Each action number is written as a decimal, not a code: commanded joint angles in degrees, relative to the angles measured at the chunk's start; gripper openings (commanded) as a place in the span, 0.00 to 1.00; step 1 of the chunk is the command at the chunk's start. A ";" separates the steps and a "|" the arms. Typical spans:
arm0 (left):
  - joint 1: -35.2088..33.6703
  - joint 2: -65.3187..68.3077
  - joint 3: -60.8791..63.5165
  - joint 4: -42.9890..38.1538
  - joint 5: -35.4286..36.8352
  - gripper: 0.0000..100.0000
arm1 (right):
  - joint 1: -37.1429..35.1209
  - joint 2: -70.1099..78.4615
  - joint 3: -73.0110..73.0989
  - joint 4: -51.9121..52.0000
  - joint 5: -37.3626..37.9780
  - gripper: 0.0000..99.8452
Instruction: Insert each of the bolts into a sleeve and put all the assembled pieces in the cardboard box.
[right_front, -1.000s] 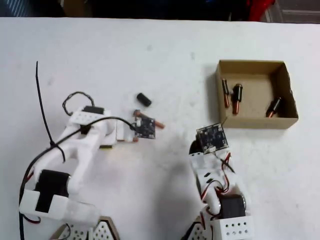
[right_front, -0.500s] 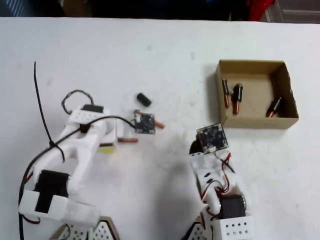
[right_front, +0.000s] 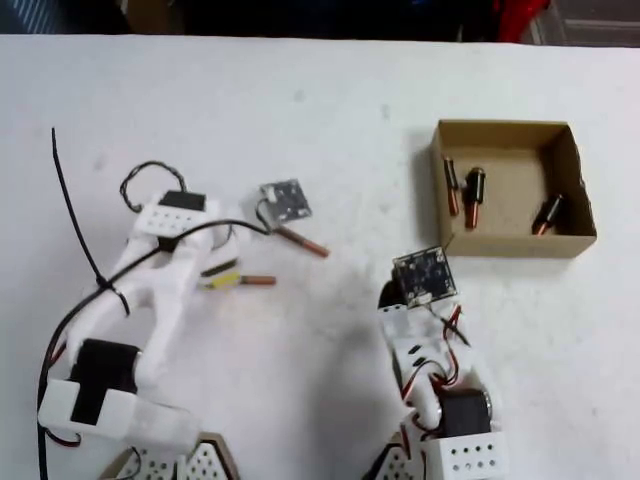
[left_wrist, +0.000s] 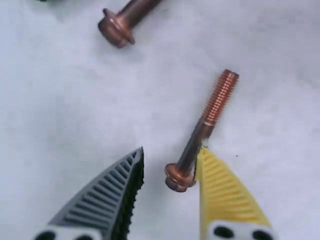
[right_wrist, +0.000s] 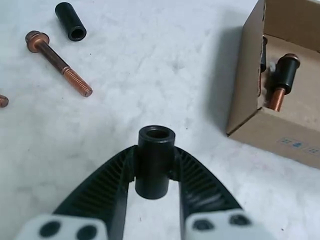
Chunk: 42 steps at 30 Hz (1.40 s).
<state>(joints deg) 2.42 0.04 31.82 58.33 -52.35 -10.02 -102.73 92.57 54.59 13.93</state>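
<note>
Left gripper (left_wrist: 171, 154) is spread on the desk's left half; the bolt (left_wrist: 206, 120) lies between its fingers, head nearest them, shank touching the yellow one, thread pointing away; right gripper (right_wrist: 155, 150) pinches a sleeve (right_wrist: 155, 167), bore clear, near the box (right_wrist: 245, 75).

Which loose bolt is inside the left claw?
The bolt lying against the yellow finger; the other bolt lies farther out, clear of the left claw.
</note>
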 joint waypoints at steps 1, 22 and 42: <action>-0.40 -0.75 -2.81 0.53 10.46 0.19 | 0.40 -0.57 -0.44 -1.45 -0.18 0.02; 0.31 -3.56 -13.36 22.51 51.69 0.19 | 0.57 -0.57 -0.44 -1.45 -0.18 0.02; -2.59 -3.56 1.85 7.12 58.20 0.07 | 0.66 -0.57 -0.44 -1.45 -0.18 0.02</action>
<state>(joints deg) 0.66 -1.10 33.14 67.82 5.41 -10.02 -102.73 92.57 54.59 13.93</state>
